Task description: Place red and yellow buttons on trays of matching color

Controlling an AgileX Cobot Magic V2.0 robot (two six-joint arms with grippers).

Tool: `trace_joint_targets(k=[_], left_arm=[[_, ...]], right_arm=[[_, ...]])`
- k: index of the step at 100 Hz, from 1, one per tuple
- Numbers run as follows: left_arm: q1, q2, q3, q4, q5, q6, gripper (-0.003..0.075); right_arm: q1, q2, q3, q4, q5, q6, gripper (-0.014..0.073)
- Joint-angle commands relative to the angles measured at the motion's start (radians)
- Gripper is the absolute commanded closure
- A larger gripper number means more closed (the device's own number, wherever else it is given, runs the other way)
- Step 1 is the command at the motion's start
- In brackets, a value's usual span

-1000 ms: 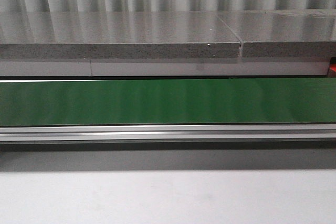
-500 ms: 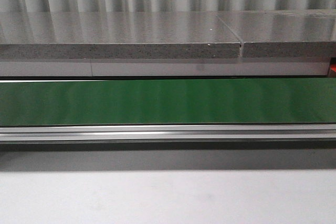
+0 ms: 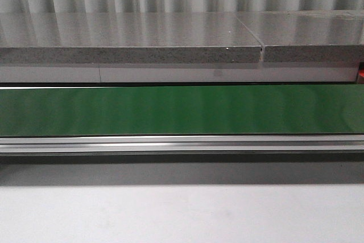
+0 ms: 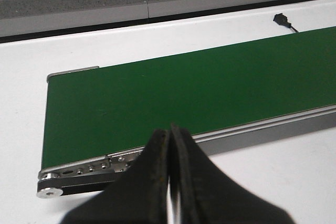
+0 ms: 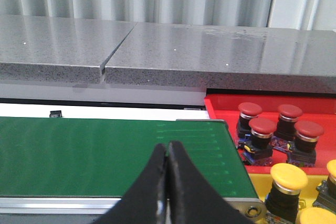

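Several red buttons [image 5: 262,127] stand in the red tray [image 5: 220,107] beyond the belt's end in the right wrist view. Yellow buttons [image 5: 288,177] stand in the yellow tray [image 5: 259,178] beside it. My right gripper [image 5: 167,149] is shut and holds nothing, hovering over the near edge of the green conveyor belt [image 5: 115,153]. In the left wrist view my left gripper [image 4: 170,131] is also shut and holds nothing, above the belt's near rail at its other end. No button lies on the belt [image 3: 182,109]. Neither gripper shows in the front view.
A grey stone ledge [image 3: 131,44] runs behind the belt, with a corrugated wall behind it. The belt's aluminium rail [image 3: 182,143] borders the white table [image 3: 182,214]. A small black connector [image 4: 282,20] lies on the white surface behind the belt.
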Motion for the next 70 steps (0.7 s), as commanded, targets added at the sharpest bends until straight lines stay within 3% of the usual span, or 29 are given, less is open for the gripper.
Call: trace_joint_targets(k=[1,49,59,70], left_arm=[[-0.008,0.004,-0.027,-0.019,-0.076,-0.001,0.0740],[-0.008,0.004,-0.027,-0.019,-0.076,-0.001,0.0740],[-0.008,0.004,-0.021,0.048,-0.091,-0.004,0.0740],[-0.008,-0.010,0.034,0.100,-0.225,-0.188,0.0740]], right_arm=[[-0.001,-0.017,-0.007,-0.011,-0.069,0.001,0.0660],[-0.001,-0.017,-0.007,-0.011,-0.069,0.001,0.0660],[-0.001,-0.017,-0.007,-0.011,-0.069,0.001,0.0660],[-0.001,-0.017,-0.007,-0.011,-0.069,0.001,0.0660]])
